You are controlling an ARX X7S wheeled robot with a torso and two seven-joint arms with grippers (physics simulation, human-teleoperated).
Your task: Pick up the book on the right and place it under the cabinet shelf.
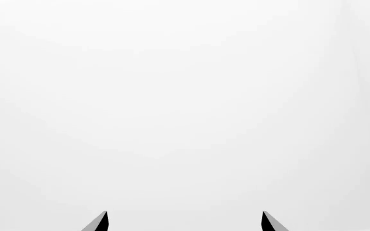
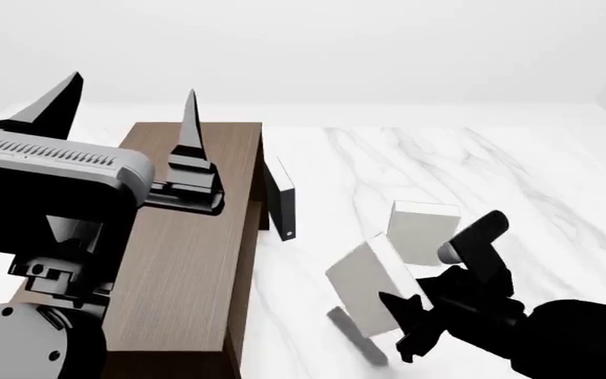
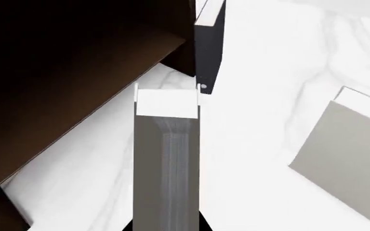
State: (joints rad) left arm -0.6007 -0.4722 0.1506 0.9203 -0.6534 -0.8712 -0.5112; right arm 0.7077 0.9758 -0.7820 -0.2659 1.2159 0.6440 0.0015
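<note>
My right gripper (image 2: 400,317) is shut on the white book (image 2: 364,286) and holds it tilted above the marble table, its shadow below it. In the right wrist view the book (image 3: 166,159) runs edge-on out from between the jaws of the right gripper (image 3: 167,226), its far end toward the cabinet's open side. The dark brown cabinet shelf (image 2: 192,253) stands left of the book, and its underside (image 3: 63,72) looks black. My left gripper (image 2: 132,87) is raised in front of the cabinet, open and empty, and it faces only blank white from the left gripper (image 1: 185,215).
A thin black book stands upright at the cabinet's far right corner, seen also as the black book. A second white book (image 2: 424,230) stands behind the held one, shown again as that book (image 3: 349,159). White marble table (image 2: 514,158) spreads to the right.
</note>
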